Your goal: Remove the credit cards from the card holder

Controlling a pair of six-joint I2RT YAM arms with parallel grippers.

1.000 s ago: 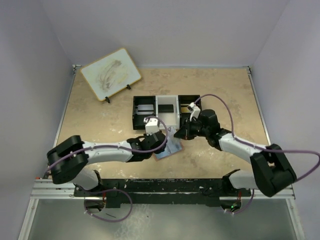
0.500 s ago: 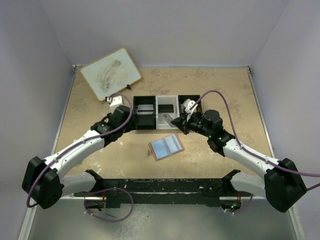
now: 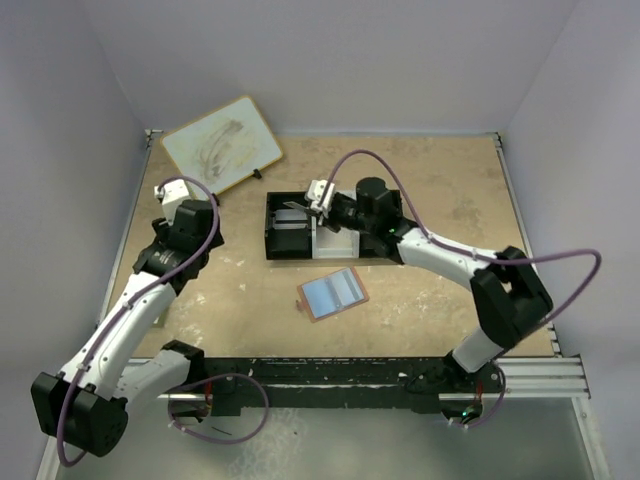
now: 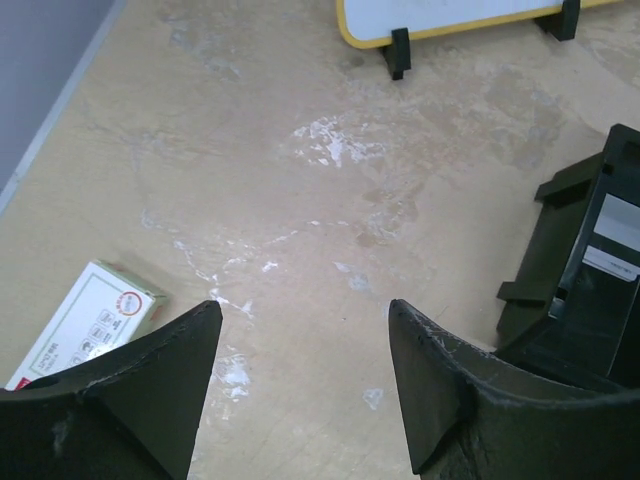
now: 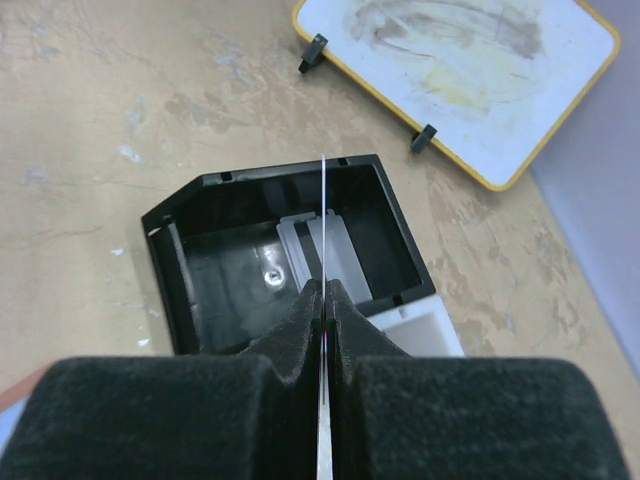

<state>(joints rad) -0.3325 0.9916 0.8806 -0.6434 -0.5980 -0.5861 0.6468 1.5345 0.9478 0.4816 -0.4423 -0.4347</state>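
The card holder [image 3: 333, 293] lies open and flat on the table in front of the tray, its grey-blue inside facing up, with neither gripper touching it. My right gripper [image 3: 311, 207] [image 5: 325, 290] is shut on a thin credit card [image 5: 325, 205], seen edge-on. It holds the card above the left black compartment of the tray [image 3: 272, 245] [image 5: 175, 270]. Pale cards [image 5: 330, 250] lie in that compartment. My left gripper [image 3: 200, 222] [image 4: 302, 310] hangs open and empty over bare table, far left of the holder.
A white board with a yellow rim [image 3: 220, 150] [image 4: 450, 15] [image 5: 460, 70] stands on small black feet at the back left. A small white printed box [image 4: 85, 320] lies on the table beside my left gripper. The tray's white middle compartment [image 5: 415, 325] adjoins the black one.
My left gripper has opened, let go of the holder and swung back to the left. My right gripper has carried a card from the holder to above the tray's left compartment.
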